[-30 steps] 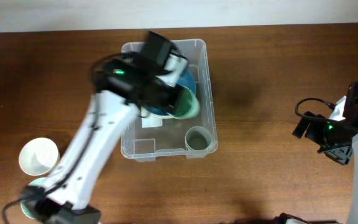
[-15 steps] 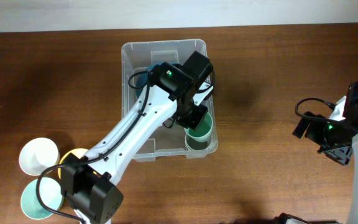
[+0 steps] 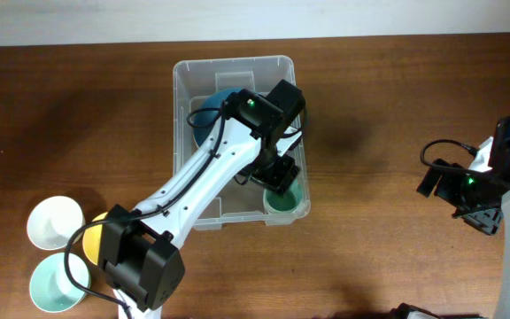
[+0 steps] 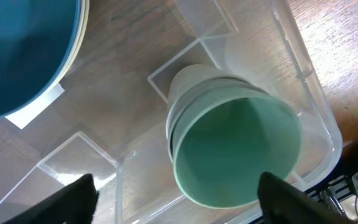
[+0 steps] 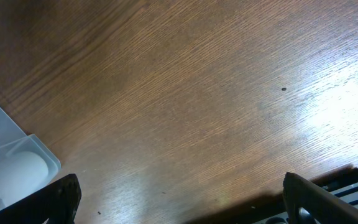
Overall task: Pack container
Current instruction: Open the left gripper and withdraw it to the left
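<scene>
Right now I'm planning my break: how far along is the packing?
Done: blue bowl and green cup, nested in a white cup, sit in the container. In hand: nothing; left gripper open above that cup. Left: white bowl, yellow bowl, pale green bowl outside.

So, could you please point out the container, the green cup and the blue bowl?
container [image 3: 237, 61], overhead view, its rim.
green cup [image 4: 232, 155], left wrist view, its inner wall.
blue bowl [image 4: 17, 50], left wrist view, its inside.

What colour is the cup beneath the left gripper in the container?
The cup is mint green; left wrist view shows it best.
</scene>
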